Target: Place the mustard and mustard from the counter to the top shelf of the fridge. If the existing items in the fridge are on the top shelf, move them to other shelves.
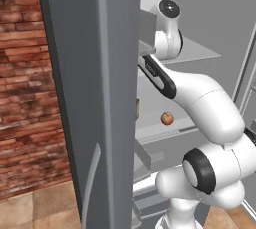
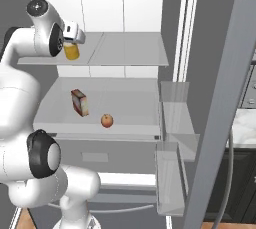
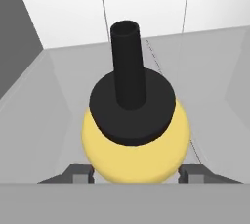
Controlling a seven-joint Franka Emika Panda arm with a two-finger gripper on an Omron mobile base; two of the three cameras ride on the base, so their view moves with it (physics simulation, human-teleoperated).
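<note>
A: Where is the gripper (image 2: pixel 71 43)?
B: Inside the fridge (image 2: pixel 175 73), at the left end of the top shelf (image 2: pixel 130 50). From the right base view it hangs just over that grey plate, with a yellow bottle (image 2: pixel 71 51) under it.

A: Does it have the bottle?
B: Yes. In the hand view the two fingertips (image 3: pixel 78 173) sit tight against either side of the yellow body, the jaws partly open and closed on it. The black cap and its spout point up toward the camera.

A: Is the bottle resting on the shelf?
B: Its base is at the plate, over the left panel beside the seam between the two panels. Whether it touches, I cannot tell.

A: And the other things in the fridge?
B: The apple (image 2: pixel 106 120) and the box (image 2: pixel 79 102) are both on the white shelf (image 2: pixel 135 103) below the top shelf. The box stands upright, left of the apple and a little further back; they are near each other but apart.

A: Anything from the left base view?
B: The apple (image 1: pixel 167 118) shows past the edge of the grey door (image 1: pixel 95 98), under the arm, and a sliver of the box peeks out at the door's edge. The bottle itself is hidden there by the arm.

A: Where does the counter sit?
B: A corner of the marble counter (image 2: pixel 245 123) shows right of the fridge, behind the door edge.
</note>
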